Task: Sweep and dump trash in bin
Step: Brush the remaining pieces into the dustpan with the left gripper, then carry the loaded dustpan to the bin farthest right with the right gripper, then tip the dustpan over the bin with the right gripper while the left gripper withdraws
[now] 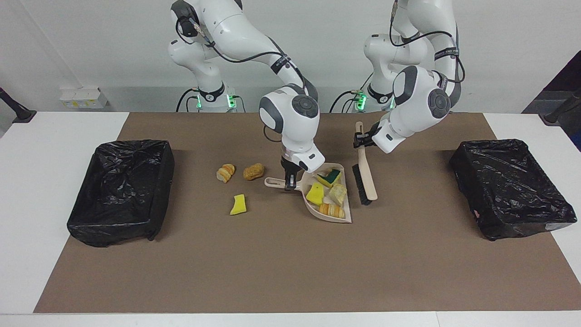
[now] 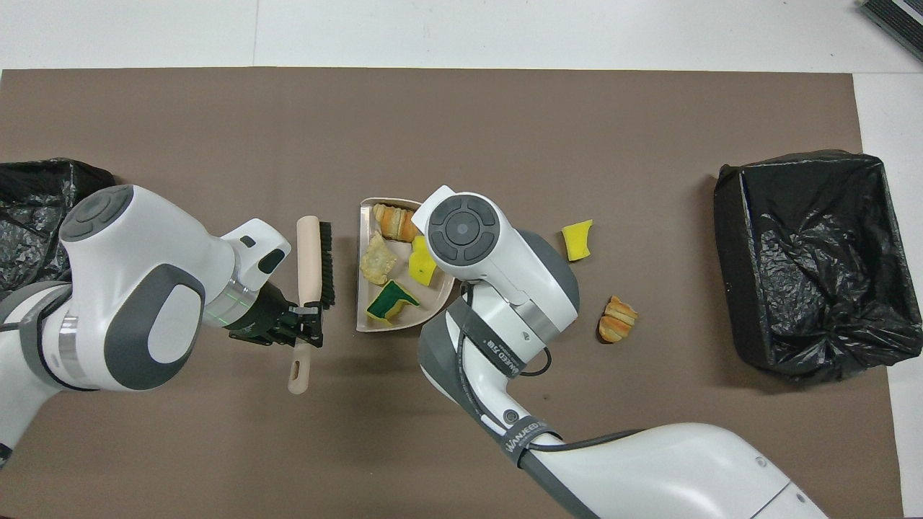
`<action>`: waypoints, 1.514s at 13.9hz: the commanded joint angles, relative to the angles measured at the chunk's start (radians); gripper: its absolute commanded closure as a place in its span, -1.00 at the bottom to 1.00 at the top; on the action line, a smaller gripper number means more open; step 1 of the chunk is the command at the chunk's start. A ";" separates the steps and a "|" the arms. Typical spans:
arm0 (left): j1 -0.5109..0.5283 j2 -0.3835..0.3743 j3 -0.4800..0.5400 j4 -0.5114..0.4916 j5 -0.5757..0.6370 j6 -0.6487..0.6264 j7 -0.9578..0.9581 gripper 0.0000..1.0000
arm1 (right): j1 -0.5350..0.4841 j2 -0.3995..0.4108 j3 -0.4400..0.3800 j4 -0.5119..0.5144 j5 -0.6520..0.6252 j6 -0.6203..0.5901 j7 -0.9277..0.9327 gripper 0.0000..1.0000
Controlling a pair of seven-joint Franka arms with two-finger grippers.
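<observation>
Both sets of jaws are clamped on tools. The left gripper (image 1: pixel 359 139) grips the handle of a brush (image 1: pixel 364 175), and the right gripper (image 1: pixel 290 183) grips the handle of a beige dustpan (image 1: pixel 338 175).

The brush hangs in the air, tilted, with its black bristles low. It is over the brown mat (image 1: pixel 290 263), just beside the dustpan, toward the left arm's end of the worktop (image 1: pixel 27 190). It does not touch the pan.

The dustpan sits on the mat near the middle. Its open mouth faces the brush.

Four pieces of trash lie in the pan. A sponge with a green side (image 1: pixel 331 176) is the one nearest to the robots. A yellow sponge piece (image 1: pixel 315 194) and a pale lump (image 1: pixel 337 193) lie side by side in the middle. A striped bread piece (image 1: pixel 331 210) is the one farthest from the robots, by the pan's edge.

Three more pieces lie on the mat, toward the right arm's end. A brown bread lump (image 1: pixel 253 171) and a sliced bread piece (image 1: pixel 225 172) sit side by side, near the pan's handle. A loose yellow sponge (image 1: pixel 238 205) lies farther from the robots than those two.

Two bins lined with black bags stand on the worktop. One bin (image 1: pixel 122 190) is at the right arm's end, and the other bin (image 1: pixel 510 186) is at the left arm's end.
</observation>
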 commanded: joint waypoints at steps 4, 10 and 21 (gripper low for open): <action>-0.009 -0.116 -0.008 -0.012 0.156 -0.067 0.032 1.00 | -0.127 -0.174 0.014 -0.128 0.103 0.011 -0.187 1.00; -0.242 -0.224 -0.020 -0.170 0.153 0.055 -0.269 1.00 | -0.392 -0.372 0.013 -0.197 0.214 -0.148 -0.508 1.00; -0.502 -0.138 -0.020 -0.345 0.153 0.348 -0.472 1.00 | -0.969 -0.444 -0.006 -0.167 0.082 -0.115 -0.993 1.00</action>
